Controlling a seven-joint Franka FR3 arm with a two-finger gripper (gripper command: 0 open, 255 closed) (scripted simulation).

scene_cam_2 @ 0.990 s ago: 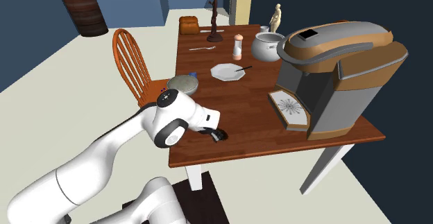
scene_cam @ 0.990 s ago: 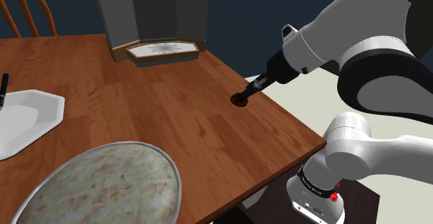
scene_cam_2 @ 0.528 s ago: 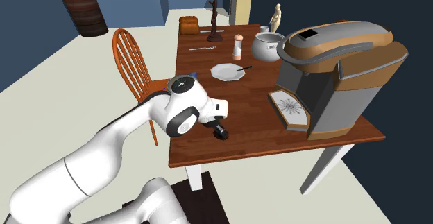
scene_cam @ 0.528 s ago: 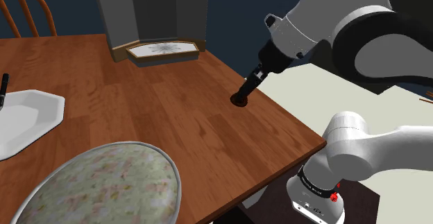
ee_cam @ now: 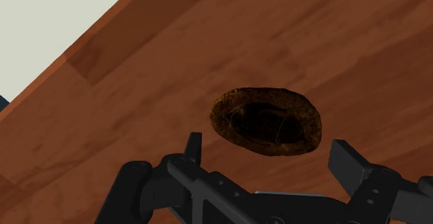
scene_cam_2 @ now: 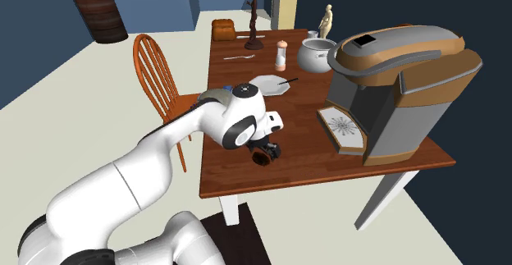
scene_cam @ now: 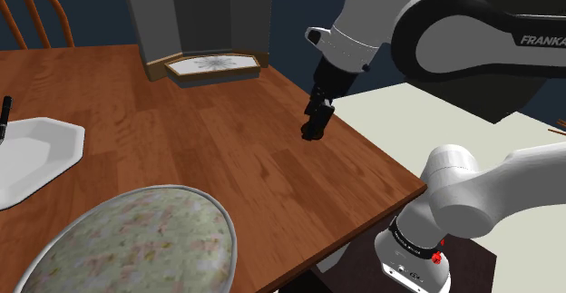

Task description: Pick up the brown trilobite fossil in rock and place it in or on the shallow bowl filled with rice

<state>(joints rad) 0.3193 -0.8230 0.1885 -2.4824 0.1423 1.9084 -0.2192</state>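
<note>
The arm has swung upright, so the end effector (ee_cam: 270,149) now points steeply down at the tabletop (scene_cam: 209,146) rather than slanting in. Its black fingers (ee_cam: 350,161) stand apart, released. Just beyond their tips, untouched, lies the brown trilobite fossil (ee_cam: 267,121): a rough-rimmed oval of rock with a dark ribbed centre, long axis running finger to finger, flat on glossy reddish wood. The shallow bowl (scene_cam: 232,239) of pale speckled rice sits well apart.
</note>
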